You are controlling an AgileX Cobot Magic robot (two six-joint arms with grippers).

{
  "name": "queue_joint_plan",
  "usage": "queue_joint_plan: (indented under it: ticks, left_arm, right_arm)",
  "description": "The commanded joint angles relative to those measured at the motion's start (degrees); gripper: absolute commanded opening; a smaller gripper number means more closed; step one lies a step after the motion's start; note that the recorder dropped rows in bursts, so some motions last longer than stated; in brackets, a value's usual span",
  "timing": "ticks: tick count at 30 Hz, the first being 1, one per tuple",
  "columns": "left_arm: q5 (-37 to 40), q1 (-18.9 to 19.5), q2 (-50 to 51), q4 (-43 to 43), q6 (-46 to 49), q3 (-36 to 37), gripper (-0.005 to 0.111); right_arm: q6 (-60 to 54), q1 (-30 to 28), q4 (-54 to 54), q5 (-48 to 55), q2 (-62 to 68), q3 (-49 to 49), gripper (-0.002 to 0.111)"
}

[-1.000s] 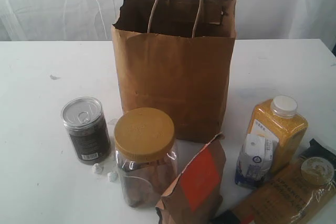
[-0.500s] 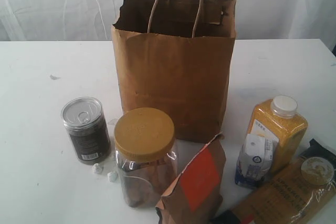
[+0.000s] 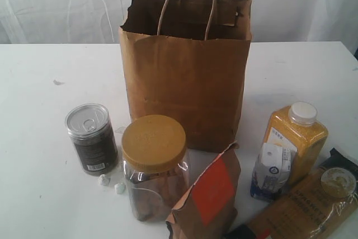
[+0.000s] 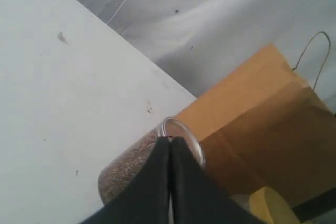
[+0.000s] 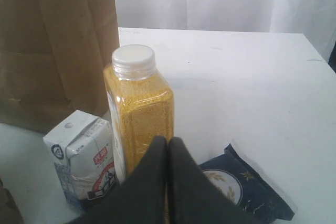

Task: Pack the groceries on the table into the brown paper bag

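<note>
nothing has budged since a moment ago. left gripper pinched together, empty, one can just past its tips, the one brown paper bag beyond, open-topped, inside too dark to read. right gripper closed empty too, one bottle of yellow grains just ahead, one carton beside it. one jar of brown stuff, one pouch, one spaghetti packet, all on the table.

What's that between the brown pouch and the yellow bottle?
A small white-blue carton stands there, beside the yellow bottle, apart from the brown pouch; the exterior view shows it.
</note>
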State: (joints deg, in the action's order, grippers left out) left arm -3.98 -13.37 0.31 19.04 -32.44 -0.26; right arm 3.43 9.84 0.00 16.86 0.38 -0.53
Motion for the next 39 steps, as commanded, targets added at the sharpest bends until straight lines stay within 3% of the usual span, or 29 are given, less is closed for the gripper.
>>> queue_joint_plan:
  ticks: [1,4,10,13,16,20,24,26,29,30,31,35,37,39]
  left_arm:
    - [-1.4,0.0,-0.3,1.1,-5.5,0.3,0.0]
    - [9.1,-0.8,-0.3,1.0,-12.5,-3.2,0.0]
    - [28.9,-3.4,-0.3,4.0,12.5,-20.4,0.0]
    - [43.7,-3.4,5.2,4.1,18.6,-27.8,0.0]
    - [50.0,-3.4,11.1,5.7,21.4,-29.1,0.0]
    - [48.6,-3.4,19.3,9.1,28.8,-28.8,0.0]
    - [39.6,-3.4,28.2,10.7,33.9,-26.3,0.0]
    - [33.3,-3.4,35.3,17.1,40.3,-23.0,0.012]
    - [27.0,-3.4,47.4,40.1,62.3,-19.7,0.048]
    - [26.5,-3.4,49.8,44.4,67.8,-19.6,0.053]
    - [26.3,-3.4,54.4,52.9,79.1,-19.6,0.058]
    - [27.2,-3.4,65.9,71.4,105.1,-19.7,0.058]
    - [29.1,-3.4,71.0,73.4,112.7,-21.1,0.058]
    - [28.8,-3.4,75.7,73.4,114.4,-23.1,0.058]
  right_arm:
    - [0.3,-0.2,-0.4,-0.7,-0.4,-0.1,0.0]
    - [0.3,-0.2,-0.4,-0.7,-0.4,-0.1,0.0]
    - [0.3,-0.2,-0.4,-0.7,-0.4,-0.1,0.0]
    - [0.3,-0.2,-0.4,-0.7,-0.4,-0.1,0.0]
    - [0.3,-0.2,-0.4,-0.7,-0.4,-0.1,0.0]
    - [0.3,-0.2,-0.4,-0.7,-0.4,-0.1,0.0]
    - [0.3,-0.2,-0.4,-0.7,-0.4,-0.1,0.0]
    - [0.3,-0.2,-0.4,-0.7,-0.4,-0.1,0.0]
    - [0.3,-0.2,-0.4,-0.7,-0.4,-0.1,0.0]
    - [0.3,-0.2,-0.4,-0.7,-0.4,-0.1,0.0]
    - [0.3,-0.2,-0.4,-0.7,-0.4,-0.1,0.0]
    - [0.3,-0.2,-0.4,-0.7,-0.4,-0.1,0.0]
    - [0.3,-0.2,-0.4,-0.7,-0.4,-0.1,0.0]
    - [0.3,-0.2,-0.4,-0.7,-0.4,-0.1,0.0]
